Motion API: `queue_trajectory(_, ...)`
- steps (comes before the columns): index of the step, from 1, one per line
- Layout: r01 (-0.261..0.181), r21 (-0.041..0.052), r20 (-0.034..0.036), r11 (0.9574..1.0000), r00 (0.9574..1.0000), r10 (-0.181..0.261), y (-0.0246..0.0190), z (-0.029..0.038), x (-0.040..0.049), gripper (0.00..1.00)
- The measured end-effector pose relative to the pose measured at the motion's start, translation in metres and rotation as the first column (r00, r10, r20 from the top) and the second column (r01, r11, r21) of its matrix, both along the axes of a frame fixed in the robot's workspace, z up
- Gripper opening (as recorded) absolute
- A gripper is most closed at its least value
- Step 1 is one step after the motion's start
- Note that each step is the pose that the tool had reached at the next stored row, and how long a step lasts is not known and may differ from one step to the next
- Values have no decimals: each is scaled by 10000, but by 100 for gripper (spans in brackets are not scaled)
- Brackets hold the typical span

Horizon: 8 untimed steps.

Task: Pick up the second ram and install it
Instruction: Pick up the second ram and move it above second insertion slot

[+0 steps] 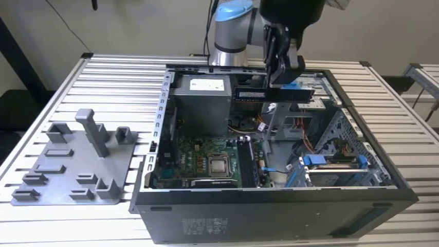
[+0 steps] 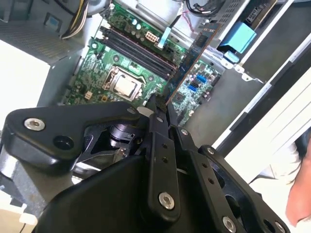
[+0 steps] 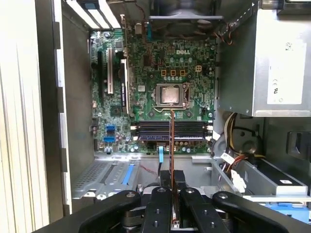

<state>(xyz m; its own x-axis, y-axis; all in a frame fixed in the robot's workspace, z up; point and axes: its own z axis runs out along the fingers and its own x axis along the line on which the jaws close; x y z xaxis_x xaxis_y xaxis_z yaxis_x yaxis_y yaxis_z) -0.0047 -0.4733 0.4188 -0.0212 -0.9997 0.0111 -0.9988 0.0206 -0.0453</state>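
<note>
1. The gripper (image 3: 172, 183) points straight down from the arm's wrist, with its fingers clamped on the second ram (image 3: 172, 145).
2. In the exterior view, the second ram (image 1: 257, 94) hangs level and on edge beneath the gripper (image 1: 280, 86), high above the open computer case (image 1: 274, 206).
3. Below it lies the motherboard (image 3: 160, 68). In the first wrist view the stick's thin edge lies crosswise to the memory slots (image 3: 194, 130).
4. Farther off, a grey fixture plate (image 1: 75, 164) sits on the slatted table (image 1: 116, 67), on the exterior view's left.
</note>
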Motion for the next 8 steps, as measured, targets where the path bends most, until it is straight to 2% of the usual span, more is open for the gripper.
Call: queue_trajectory(8,0,1,0,10000,10000,0,191,-7,-14,14)
